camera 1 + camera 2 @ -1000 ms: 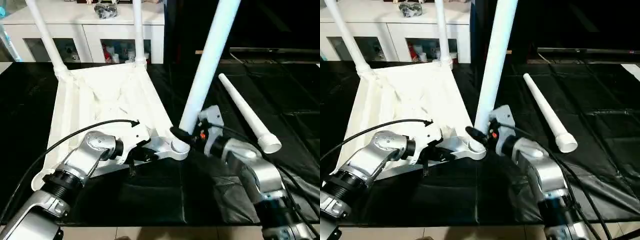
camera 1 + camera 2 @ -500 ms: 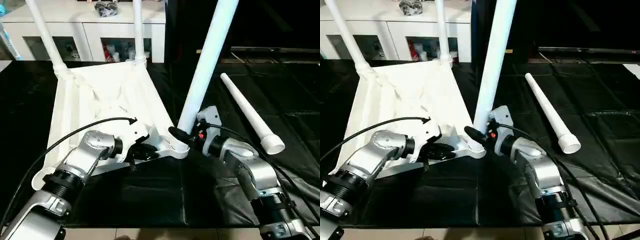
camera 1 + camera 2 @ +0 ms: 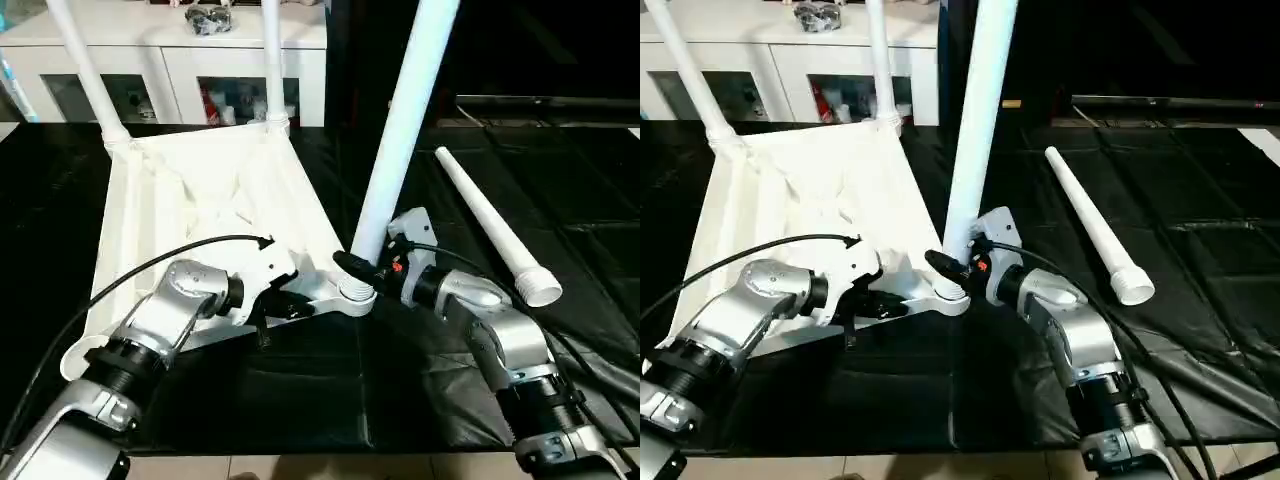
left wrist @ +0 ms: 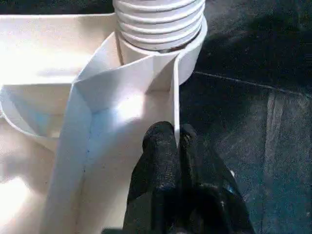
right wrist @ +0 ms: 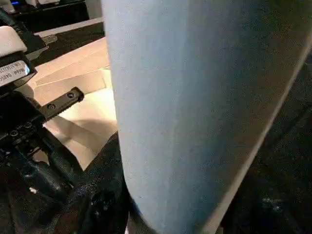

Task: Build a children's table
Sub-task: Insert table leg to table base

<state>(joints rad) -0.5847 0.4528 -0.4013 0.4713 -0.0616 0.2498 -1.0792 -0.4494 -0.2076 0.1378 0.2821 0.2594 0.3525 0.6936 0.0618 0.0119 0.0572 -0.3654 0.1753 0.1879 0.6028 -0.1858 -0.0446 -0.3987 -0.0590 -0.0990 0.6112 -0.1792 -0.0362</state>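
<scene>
On the black-covered bench below my head camera, the table top lies upside down, two legs already standing in its far corner sockets, a spare leg lying loose well off to my right. My right gripper is clamped around the third leg just above the near corner socket, while my left gripper pinches the top's near edge rib to steady it. The leg looks slightly tilted, so I judge the step calls for bringing it square to the socket before turning or pressing it home, with the left holding firm against the twist. In my left wrist view, my fingers are clenched shut on the thin upright rib, the leg's ridged collar sitting in the socket just beyond. In my right wrist view, the leg's pale shaft sits between my fingers, the left gripper close behind. Room is tight between the two grippers; the cloth to my right is open up to the spare leg.
</scene>
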